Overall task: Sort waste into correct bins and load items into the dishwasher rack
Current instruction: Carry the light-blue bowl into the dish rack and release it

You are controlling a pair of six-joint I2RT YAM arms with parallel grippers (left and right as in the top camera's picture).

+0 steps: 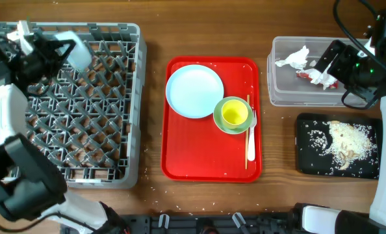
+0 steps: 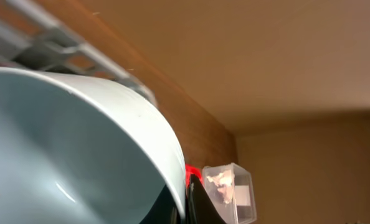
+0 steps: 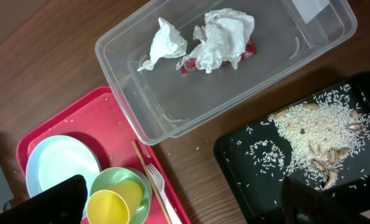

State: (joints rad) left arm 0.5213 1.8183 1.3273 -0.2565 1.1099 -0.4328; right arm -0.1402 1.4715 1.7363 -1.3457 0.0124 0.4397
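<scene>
- We count one small white bowl (image 1: 79, 53). It is plain and smooth, pale and glossy inside, and it fills the lower left part of the left wrist view. It is held up, tilted, over the far middle part of the dishwasher rack (image 1: 115, 29).
- The left gripper (image 1: 62, 51) is pinched onto that bowl's rim. The right gripper (image 1: 324, 68) hangs over the clear tub (image 1: 290, 91) with its fingers (image 3: 48, 202) spread wide and nothing between them.
- There is one grey rack, a square crate of pegs, and we see no dishes seated in it.
- One red serving tray (image 1: 206, 149) sits mid-table. It carries one pale blue plate (image 1: 194, 91), one mint-green bowl (image 1: 219, 116) with one yellow cup (image 1: 234, 113) standing inside it, and one white fork (image 1: 251, 140).
- The chopsticks (image 1: 247, 107) lie just beside the fork. They are so thin that we cannot be sure whether we see one stick or a pair.
- There are two bins. The clear tub holds two crumpled tissues (image 3: 166, 40) and one red wrapper (image 3: 250, 48), which lies partly under a tissue.
- The black tray (image 1: 307, 162), nearer than the tub, holds a heap of rice scraps (image 1: 349, 140) with loose grains scattered around it.
</scene>
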